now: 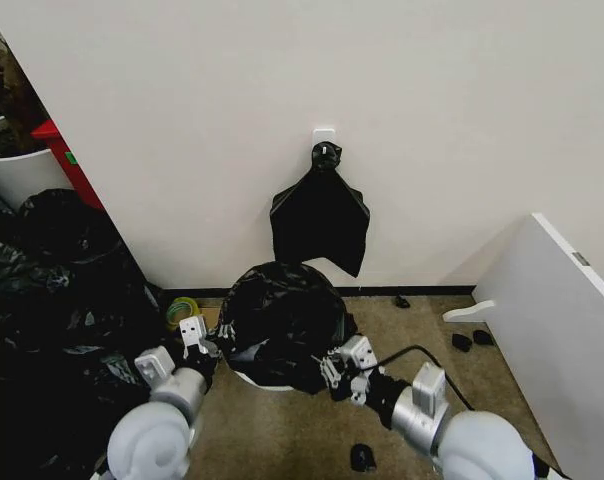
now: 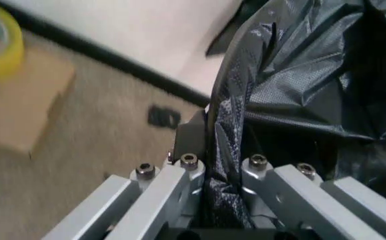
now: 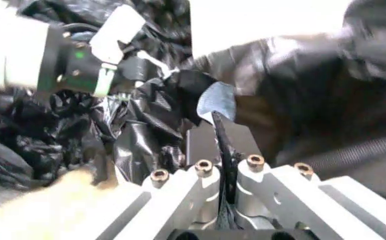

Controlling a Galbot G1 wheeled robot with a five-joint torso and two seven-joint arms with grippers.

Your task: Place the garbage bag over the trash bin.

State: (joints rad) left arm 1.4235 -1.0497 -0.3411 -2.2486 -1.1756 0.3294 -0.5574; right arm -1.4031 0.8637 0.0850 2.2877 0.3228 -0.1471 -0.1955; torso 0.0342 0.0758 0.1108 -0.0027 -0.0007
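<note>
The garbage bag drapes over the trash bin on the floor, hiding all but a white sliver. Two end effectors flank it: the left end effector and right end effector each pinch its plastic.

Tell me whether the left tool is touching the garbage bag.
Touching. The left wrist view shows the left tool shut on a fold of the garbage bag, pinched between its fingers.
</note>
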